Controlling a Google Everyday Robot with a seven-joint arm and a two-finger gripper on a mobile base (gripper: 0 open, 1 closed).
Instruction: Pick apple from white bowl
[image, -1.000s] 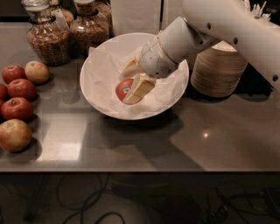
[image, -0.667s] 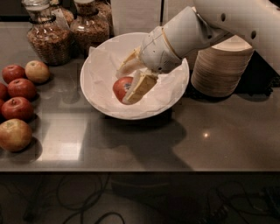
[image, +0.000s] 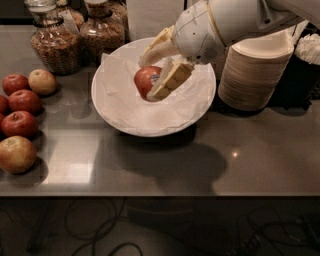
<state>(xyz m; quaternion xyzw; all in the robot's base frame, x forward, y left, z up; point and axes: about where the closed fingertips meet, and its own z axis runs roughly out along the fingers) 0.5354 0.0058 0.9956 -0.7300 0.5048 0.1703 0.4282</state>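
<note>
Gripper (image: 150, 77) w/ apple (image: 144, 82) at bowl (image: 120, 107).
You see it clasped on both sides of apple, inside bowl rim.

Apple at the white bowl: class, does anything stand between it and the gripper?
Nothing visible does. The gripper is shut on the apple, one finger on each side, over the white bowl. Only the robot's own arm shows above it.
</note>
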